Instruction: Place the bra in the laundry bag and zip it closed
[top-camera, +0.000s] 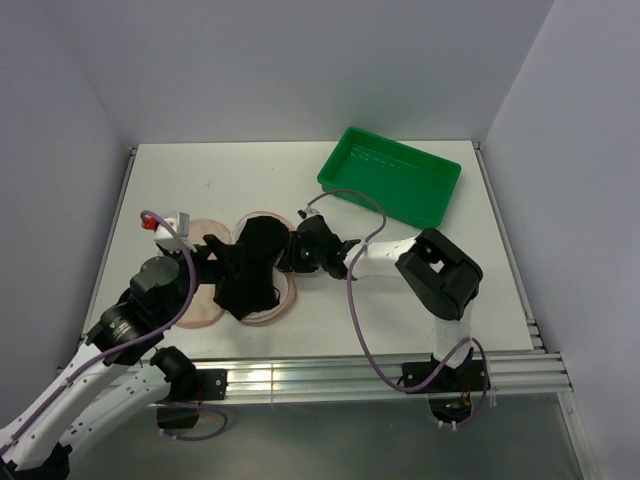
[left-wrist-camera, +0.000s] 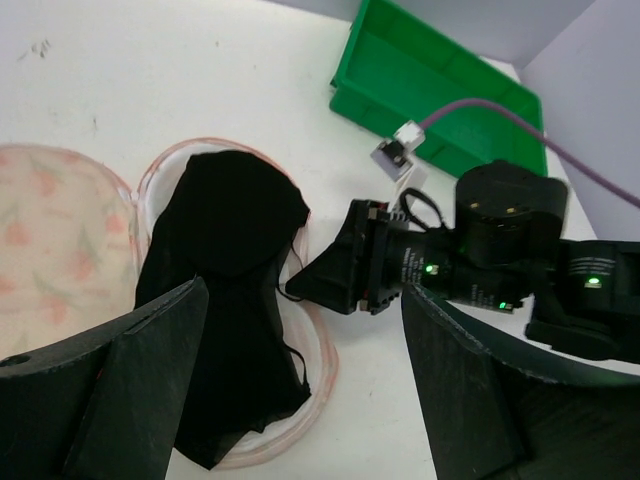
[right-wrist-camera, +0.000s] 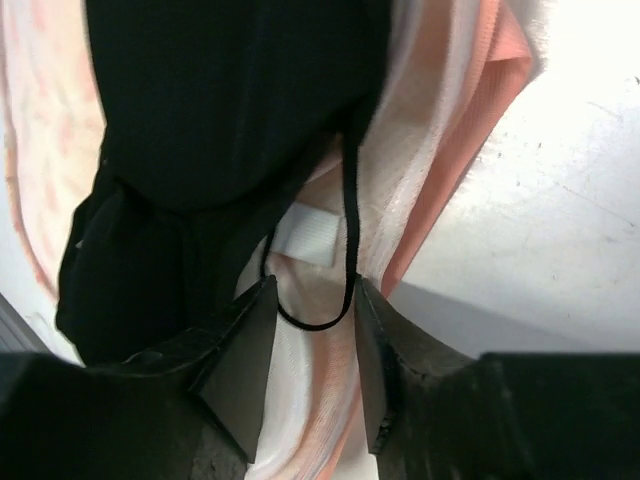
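The bra (top-camera: 250, 268) lies draped over the right-hand half of the laundry bag (left-wrist-camera: 55, 240), which is spread open and flat on the white table (top-camera: 420, 300), its two round halves side by side and its printed left half bare. The garment's long axis runs from the far edge of that half to the near edge, crosswise to the line between the two grippers, and its near end spills over the rim.

The right gripper (right-wrist-camera: 313, 300) is the nearer one. Its tips sit at the bra's right edge, jaws parted, and a thin loop of strap (right-wrist-camera: 347, 210) hangs down into the gap between the fingers (right-wrist-camera: 240, 350). The strap appears to lie loose there rather than pinched, though the close view makes that hard to confirm. The cup fabric lies just beyond the fingertips and to their left in the wrist view.

The left gripper (left-wrist-camera: 303, 295) hovers on the opposite side with its jaws spread wide and nothing between them. The bra lies ahead of its left finger and the other gripper's tips straight ahead.

Any tuck of the loose strap and overhang inward would likely fall to the right arm.

A white sewn tag (right-wrist-camera: 308, 235) shows inside the bag, with no print legible. The green tray (top-camera: 390, 175) sits well beyond the right fingers and shows no lettering.
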